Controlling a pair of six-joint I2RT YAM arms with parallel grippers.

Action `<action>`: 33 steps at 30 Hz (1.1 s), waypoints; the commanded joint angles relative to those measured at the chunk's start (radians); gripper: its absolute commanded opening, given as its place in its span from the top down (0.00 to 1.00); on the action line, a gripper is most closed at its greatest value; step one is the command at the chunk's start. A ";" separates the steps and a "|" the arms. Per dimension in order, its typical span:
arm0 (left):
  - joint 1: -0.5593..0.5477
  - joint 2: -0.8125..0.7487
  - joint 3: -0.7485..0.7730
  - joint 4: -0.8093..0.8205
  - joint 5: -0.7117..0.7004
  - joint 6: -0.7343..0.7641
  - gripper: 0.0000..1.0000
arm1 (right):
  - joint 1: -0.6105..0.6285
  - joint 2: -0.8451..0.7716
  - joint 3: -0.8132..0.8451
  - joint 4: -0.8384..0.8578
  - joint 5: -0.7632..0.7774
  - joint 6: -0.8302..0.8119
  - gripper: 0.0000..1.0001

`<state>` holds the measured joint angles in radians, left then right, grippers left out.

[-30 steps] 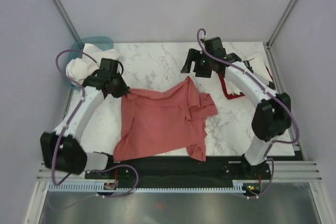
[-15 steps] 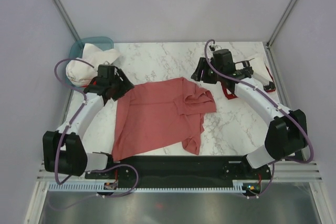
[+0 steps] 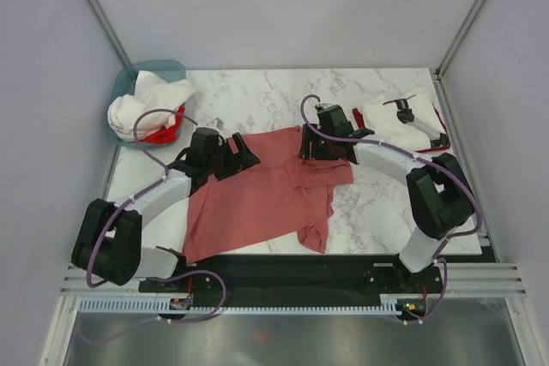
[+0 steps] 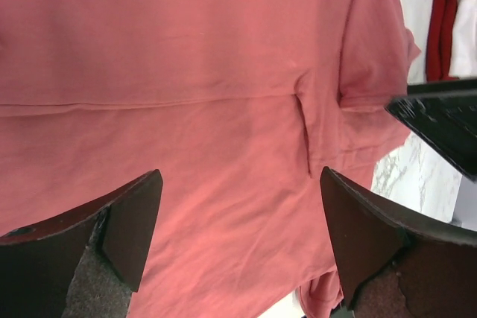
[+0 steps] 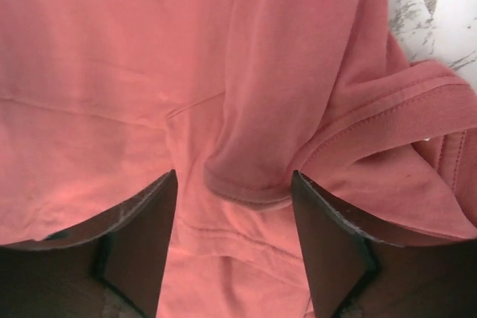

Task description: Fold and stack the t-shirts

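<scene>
A dusty salmon-red t-shirt (image 3: 257,199) lies spread on the marble table, its right sleeve (image 5: 261,139) folded over onto the body. My left gripper (image 3: 244,152) hovers over the shirt's upper middle, open wide, with only flat cloth (image 4: 223,109) below it (image 4: 242,236). Over the folded sleeve at the far right edge, my right gripper (image 3: 310,147) is also open; the sleeve's hem lies between its fingers (image 5: 232,236), unclamped. A white t-shirt with a black mark (image 3: 403,122) lies at the back right on a dark red one (image 4: 445,13).
A teal basket (image 3: 127,83) at the back left corner holds white t-shirts (image 3: 141,100) and a bright red one (image 3: 163,130). Grey walls with metal posts close in the table on three sides. Bare marble (image 3: 377,203) shows to the shirt's right.
My left gripper let go of the shirt's corner, opened and moved right over the cloth. The right arm swung left and down to the folded sleeve. The shirt settled flatter.
</scene>
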<state>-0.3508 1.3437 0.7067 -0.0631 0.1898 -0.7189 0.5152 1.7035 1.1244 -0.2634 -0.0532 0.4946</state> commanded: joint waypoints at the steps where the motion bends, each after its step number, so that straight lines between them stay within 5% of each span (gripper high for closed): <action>1: -0.051 0.017 0.039 0.094 0.056 0.045 0.07 | 0.002 0.018 0.017 0.046 0.047 -0.011 0.31; 7: -0.128 0.086 0.079 0.092 0.063 0.061 0.11 | -0.001 0.056 0.058 0.006 0.115 -0.028 0.48; 10: -0.189 0.162 0.149 0.037 0.046 0.082 0.12 | -0.003 0.068 0.077 -0.017 0.144 -0.030 0.74; 11: -0.198 0.182 0.164 0.014 0.074 0.085 0.13 | -0.007 0.067 0.087 -0.026 0.160 -0.030 0.95; 12: -0.214 0.198 0.177 0.014 0.088 0.084 0.14 | -0.012 0.061 0.087 -0.033 0.192 -0.025 1.00; 19: -0.296 0.311 0.237 0.022 0.070 0.096 0.18 | -0.181 -0.120 -0.107 0.108 0.213 0.097 0.98; 24: -0.350 0.382 0.313 -0.035 0.037 0.119 0.19 | -0.199 -0.097 -0.100 0.110 0.184 0.099 0.98; 33: -0.384 0.468 0.379 -0.093 0.022 0.113 0.41 | -0.219 -0.091 -0.109 0.113 0.173 0.114 1.00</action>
<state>-0.7307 1.7882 1.0466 -0.1192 0.2329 -0.6346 0.3050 1.6184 1.0214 -0.1864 0.1249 0.5861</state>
